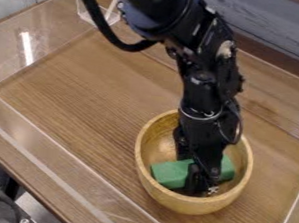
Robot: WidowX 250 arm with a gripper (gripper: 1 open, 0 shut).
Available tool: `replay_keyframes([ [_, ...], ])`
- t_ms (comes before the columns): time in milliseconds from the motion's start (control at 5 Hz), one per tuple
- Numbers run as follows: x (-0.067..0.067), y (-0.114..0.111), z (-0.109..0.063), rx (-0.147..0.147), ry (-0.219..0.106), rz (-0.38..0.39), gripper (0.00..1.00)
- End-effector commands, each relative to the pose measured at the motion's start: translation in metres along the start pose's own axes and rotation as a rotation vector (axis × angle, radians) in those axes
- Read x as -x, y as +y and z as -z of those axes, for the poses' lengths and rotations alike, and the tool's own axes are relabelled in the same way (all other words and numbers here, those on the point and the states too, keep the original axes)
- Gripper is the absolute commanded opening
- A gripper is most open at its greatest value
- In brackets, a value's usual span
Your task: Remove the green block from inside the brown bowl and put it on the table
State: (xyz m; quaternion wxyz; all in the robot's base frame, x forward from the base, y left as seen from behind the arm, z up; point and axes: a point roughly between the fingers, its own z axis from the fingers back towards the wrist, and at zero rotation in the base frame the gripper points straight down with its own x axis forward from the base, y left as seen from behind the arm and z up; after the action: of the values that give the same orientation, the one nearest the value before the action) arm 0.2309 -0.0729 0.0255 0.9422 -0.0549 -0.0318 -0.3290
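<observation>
green block point(171, 172) inside brown bowl point(148, 152), bowl on desk point(79, 101), right side of scene. gripper point(203, 179) down in bowl, fingers around block's middle; looks like grip on block. best now: firm squeeze, straight lift until block clears thick rim, then shift left and lower flat onto desk, letting go gently.

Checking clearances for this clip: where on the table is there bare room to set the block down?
The table is bare left of the bowl in the picture, up to the clear wall. Inside the bowl it is crowded: the gripper reaches down over the green block.
</observation>
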Motion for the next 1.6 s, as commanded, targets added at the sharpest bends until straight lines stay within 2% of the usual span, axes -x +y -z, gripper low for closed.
replay_keyframes([
  [0, -0.006, 0.003, -0.002, -0.001, -0.024, 0.002, 0.00],
  [1400, 0.000, -0.008, -0.011, 0.040, -0.002, -0.060, 0.00],
])
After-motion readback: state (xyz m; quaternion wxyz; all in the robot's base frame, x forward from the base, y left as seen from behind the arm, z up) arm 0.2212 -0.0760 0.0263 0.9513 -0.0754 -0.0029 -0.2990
